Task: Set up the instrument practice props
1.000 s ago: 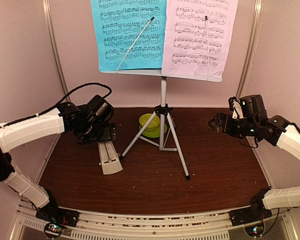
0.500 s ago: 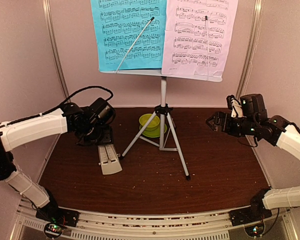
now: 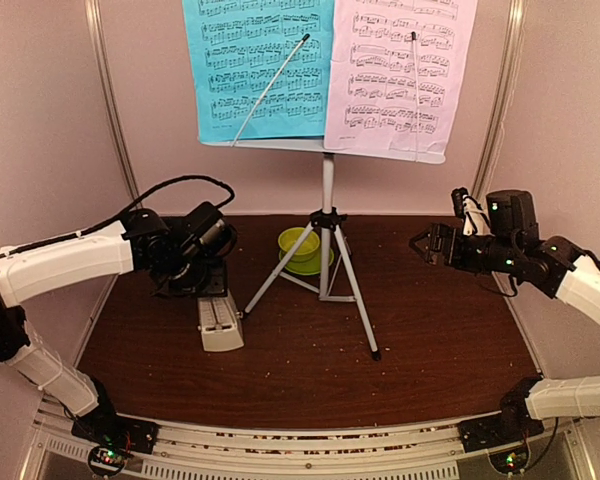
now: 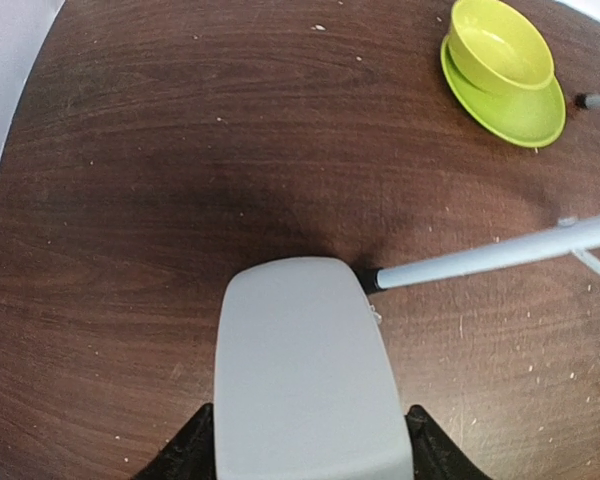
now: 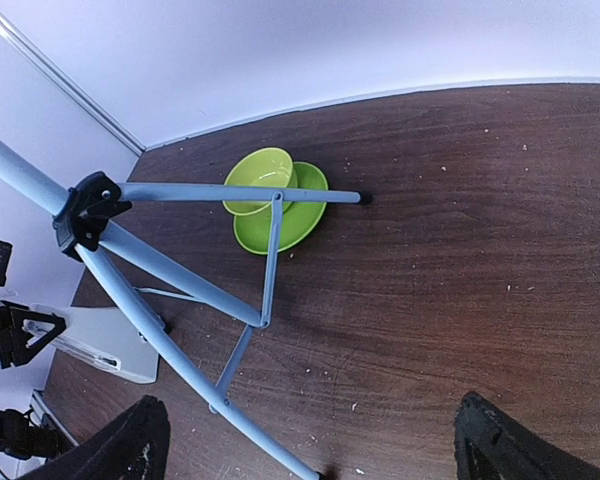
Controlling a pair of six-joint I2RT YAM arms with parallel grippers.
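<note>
Two sheets stood on the music stand [image 3: 330, 148] in the top view: a blue music sheet [image 3: 260, 70] and a pink music sheet [image 3: 400, 70]. Left of its tripod [image 3: 326, 262] lay the cream metronome [image 3: 220, 322], under the left gripper [image 3: 210, 292]. From the left wrist, the fingers [image 4: 185, 458] seemingly clamped the metronome's sides. From the right wrist, the right gripper [image 5: 320, 450] gaped empty, right of the tripod.

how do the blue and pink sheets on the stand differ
The blue sheet sits on the left of the stand, the pink sheet on the right. The pink sheet hangs lower, but both sheets end about at the ledge. The left wire slants across the blue sheet; the right wire stands upright on the pink sheet. Both carry printed music.
</note>
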